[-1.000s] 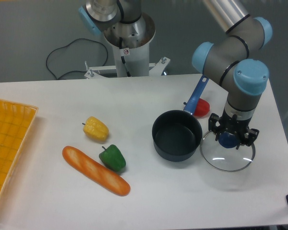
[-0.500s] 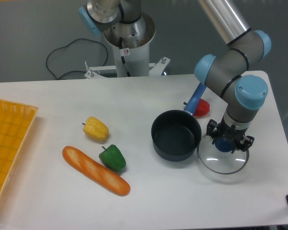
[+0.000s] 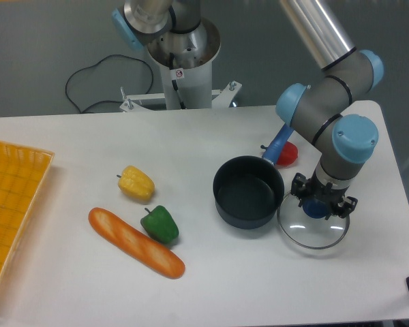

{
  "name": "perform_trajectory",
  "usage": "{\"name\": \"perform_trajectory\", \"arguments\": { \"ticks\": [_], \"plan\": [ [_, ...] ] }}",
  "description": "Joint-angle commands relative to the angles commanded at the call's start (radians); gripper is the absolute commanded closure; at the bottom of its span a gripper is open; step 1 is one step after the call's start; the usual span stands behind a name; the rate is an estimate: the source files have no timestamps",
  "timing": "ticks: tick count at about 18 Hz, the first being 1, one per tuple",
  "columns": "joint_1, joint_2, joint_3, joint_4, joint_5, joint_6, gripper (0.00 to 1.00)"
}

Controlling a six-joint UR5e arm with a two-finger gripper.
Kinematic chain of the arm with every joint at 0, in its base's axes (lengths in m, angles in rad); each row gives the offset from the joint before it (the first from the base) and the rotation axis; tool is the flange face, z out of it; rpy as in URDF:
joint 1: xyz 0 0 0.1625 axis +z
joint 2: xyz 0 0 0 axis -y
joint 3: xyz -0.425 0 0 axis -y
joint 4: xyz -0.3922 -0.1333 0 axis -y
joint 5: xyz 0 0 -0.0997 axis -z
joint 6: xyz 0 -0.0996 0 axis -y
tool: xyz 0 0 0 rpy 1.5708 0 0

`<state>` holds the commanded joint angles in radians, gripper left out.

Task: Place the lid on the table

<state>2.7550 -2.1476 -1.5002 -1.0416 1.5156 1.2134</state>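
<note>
The lid (image 3: 312,228), a clear glass disc with a thin metal rim, lies low over the white table (image 3: 211,286) at the right, its left edge touching the dark pot (image 3: 248,191). My gripper (image 3: 319,206) points straight down over the lid's centre, fingers closed around the blue knob. Whether the lid rests fully on the table or hovers just above it is not clear. The pot stands empty, its blue handle (image 3: 281,142) pointing back and right.
A red object (image 3: 287,153) sits behind the pot's handle. A yellow pepper (image 3: 136,182), a green pepper (image 3: 160,224) and a bread loaf (image 3: 135,242) lie left of the pot. A yellow mesh tray (image 3: 10,211) occupies the far left edge.
The gripper and lid have shifted slightly left and lower, toward the pot. The pot itself has slid a little to the left.
</note>
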Motion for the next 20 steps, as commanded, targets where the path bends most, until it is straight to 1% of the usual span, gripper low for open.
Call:
{"name": "perform_trajectory", "arguments": {
  "ticks": [20],
  "plan": [
    [-0.002,-0.028,0.002,0.002,0.028,-0.005,0.4]
  ]
}}
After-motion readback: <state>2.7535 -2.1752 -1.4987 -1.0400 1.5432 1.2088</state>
